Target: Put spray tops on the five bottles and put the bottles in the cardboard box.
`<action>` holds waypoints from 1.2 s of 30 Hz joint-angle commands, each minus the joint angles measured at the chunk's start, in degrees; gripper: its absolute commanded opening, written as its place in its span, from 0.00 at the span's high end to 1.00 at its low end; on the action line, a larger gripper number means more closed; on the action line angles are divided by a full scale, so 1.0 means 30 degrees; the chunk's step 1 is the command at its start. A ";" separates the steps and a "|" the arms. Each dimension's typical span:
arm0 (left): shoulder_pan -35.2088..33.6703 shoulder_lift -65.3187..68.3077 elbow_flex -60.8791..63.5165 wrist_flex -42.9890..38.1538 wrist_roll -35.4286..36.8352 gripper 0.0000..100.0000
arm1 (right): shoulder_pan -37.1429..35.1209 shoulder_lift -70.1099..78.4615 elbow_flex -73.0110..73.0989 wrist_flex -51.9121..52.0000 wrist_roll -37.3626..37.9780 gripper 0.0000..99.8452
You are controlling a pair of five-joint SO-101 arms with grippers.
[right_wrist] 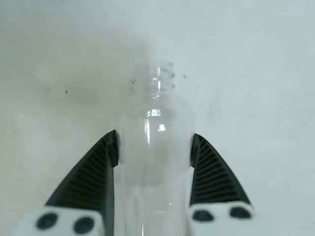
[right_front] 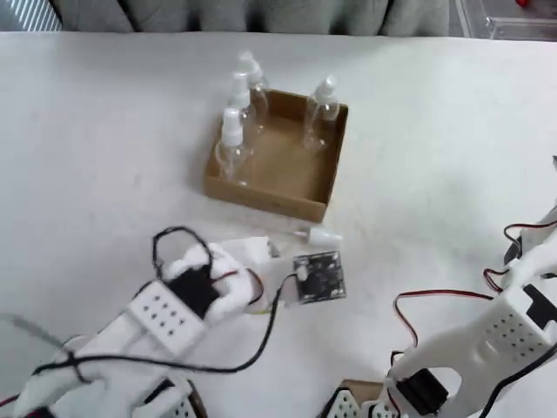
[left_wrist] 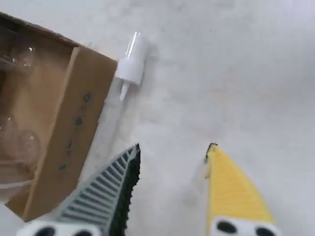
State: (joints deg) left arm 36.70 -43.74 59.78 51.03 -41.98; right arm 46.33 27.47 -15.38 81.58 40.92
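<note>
Left end effector [left_wrist: 173, 147] stands wide open near the loose spray top [left_wrist: 130, 61], which lies just beside the cardboard box [left_wrist: 74, 123] wall, around the middle of the worktop [right_front: 104, 131]. Right end effector [right_wrist: 154, 136] grips an uncapped bottle [right_wrist: 155, 113], prob. by the near right corner. Risk: a finger snags the box or rolls the top away; bottle may twist w/ capping.

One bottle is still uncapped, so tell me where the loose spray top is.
In the high view the spray top lies on the table just outside the cardboard box's near wall, ahead of the open left gripper.
</note>
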 commanded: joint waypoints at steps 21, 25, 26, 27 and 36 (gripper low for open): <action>0.0073 1.7568 -1.4183 -0.2432 -0.0264 0.78 | -0.0015 -0.0103 -0.0791 -0.2359 0.0293 0.98; -0.0073 1.9062 -1.5297 -0.2432 -0.0264 0.78 | 0.0015 0.0337 -0.0821 -0.2681 0.0293 0.98; -0.0073 1.9473 -1.5590 -0.2432 -0.0264 0.78 | 0.0015 0.0366 -0.0821 -0.2681 0.0293 0.98; -0.0073 1.9824 -1.5912 -0.2432 -0.0264 0.78 | 0.0044 0.0337 -0.0821 -0.2681 0.0293 0.98; -0.0835 2.1114 -1.7172 -0.2374 -0.0264 0.78 | 0.0132 0.0366 -0.0821 -0.2681 0.0879 0.98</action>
State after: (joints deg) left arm 36.70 20.18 12.40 44.79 -42.42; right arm 46.42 29.85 -15.38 74.20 42.51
